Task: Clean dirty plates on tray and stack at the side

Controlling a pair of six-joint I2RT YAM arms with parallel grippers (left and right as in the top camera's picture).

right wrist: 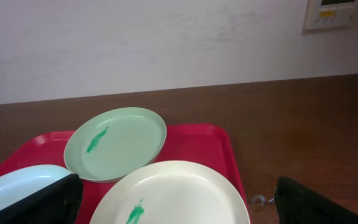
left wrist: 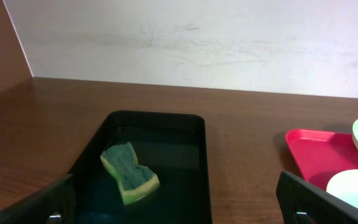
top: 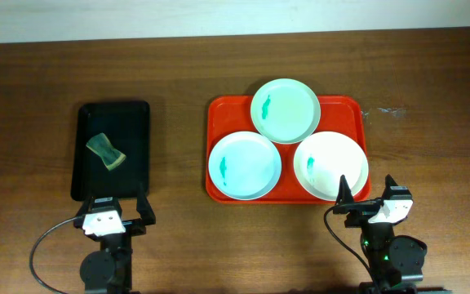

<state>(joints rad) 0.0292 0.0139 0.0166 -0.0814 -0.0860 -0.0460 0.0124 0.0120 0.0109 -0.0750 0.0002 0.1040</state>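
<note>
The red tray (top: 219,110) holds three plates, each with a teal smear. The pale green plate (top: 285,109) is at the back and rests partly on the tray's back rim. The pale blue plate (top: 245,166) is front left, the white plate (top: 330,166) front right. In the right wrist view I see the tray (right wrist: 207,140), the green plate (right wrist: 117,143), the white plate (right wrist: 179,193) and an edge of the blue plate (right wrist: 11,186). My right gripper (top: 368,196) is open and empty just before the white plate. My left gripper (top: 119,206) is open and empty at the black tray's near end.
A narrow black tray (top: 133,114) lies at the left with a green sponge (top: 106,152) on it; both show in the left wrist view, the tray (left wrist: 191,155) and the sponge (left wrist: 129,171). A small scuff (top: 390,110) marks the table right of the red tray.
</note>
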